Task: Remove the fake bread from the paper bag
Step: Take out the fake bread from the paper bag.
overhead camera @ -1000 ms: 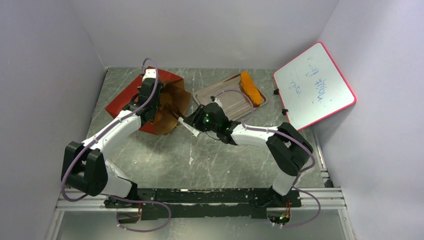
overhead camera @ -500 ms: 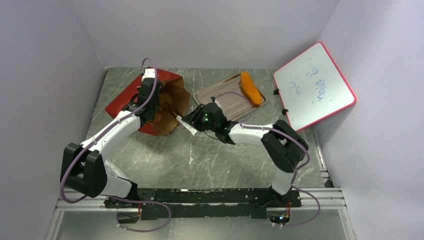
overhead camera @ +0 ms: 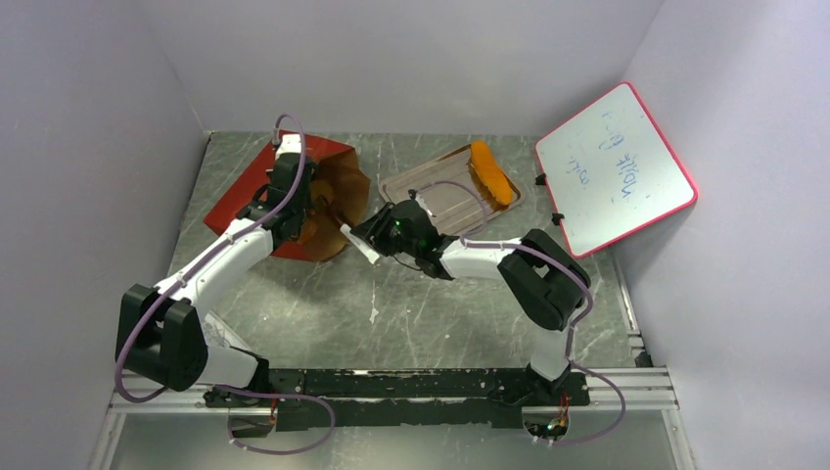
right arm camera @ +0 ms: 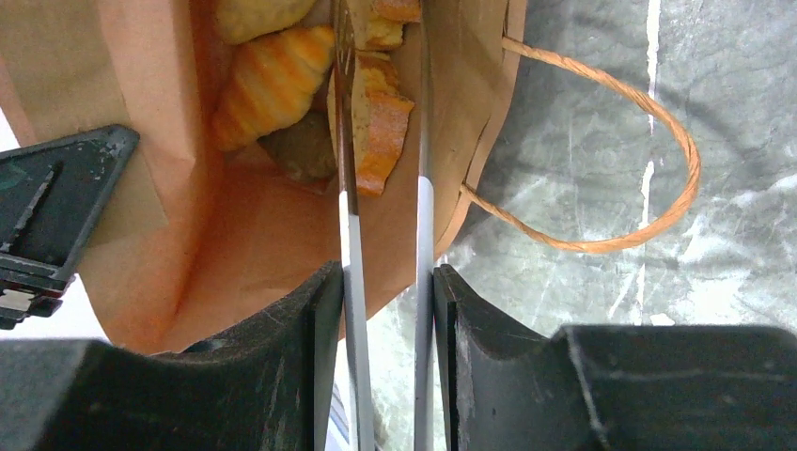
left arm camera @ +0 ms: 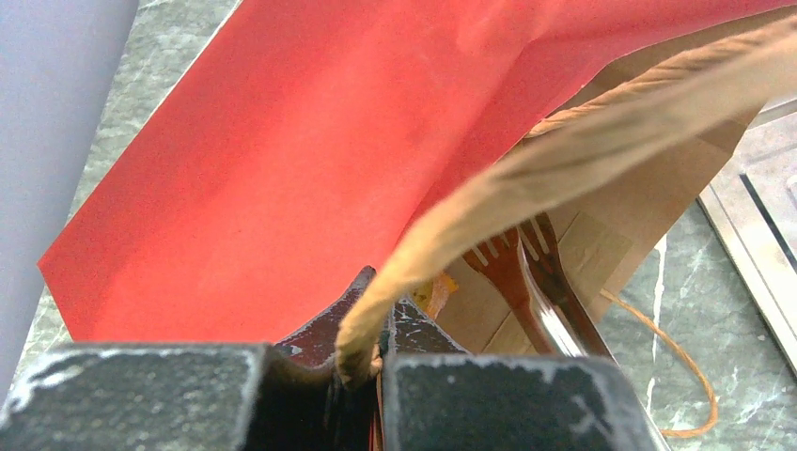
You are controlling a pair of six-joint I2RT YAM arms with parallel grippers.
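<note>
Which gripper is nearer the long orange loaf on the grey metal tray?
Right. The right gripper, holding metal tongs, is just off the tray's left end; the left gripper pinches the red paper bag's handle, farther left of the loaf.

Left fingers (left arm camera: 141,395) are pinched tightly shut, right fingers (right arm camera: 282,376) partly open.

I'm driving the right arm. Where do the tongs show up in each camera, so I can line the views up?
Top external: tongs left of centre, a white bar at the right edge of the paper bag.
Left wrist: tongs right of centre, forked tips inside the bag's brown mouth.
Right wrist: tongs at centre, two thin blades running up into the bag.
Shared landmark: the paper bag, in all three views.
</note>
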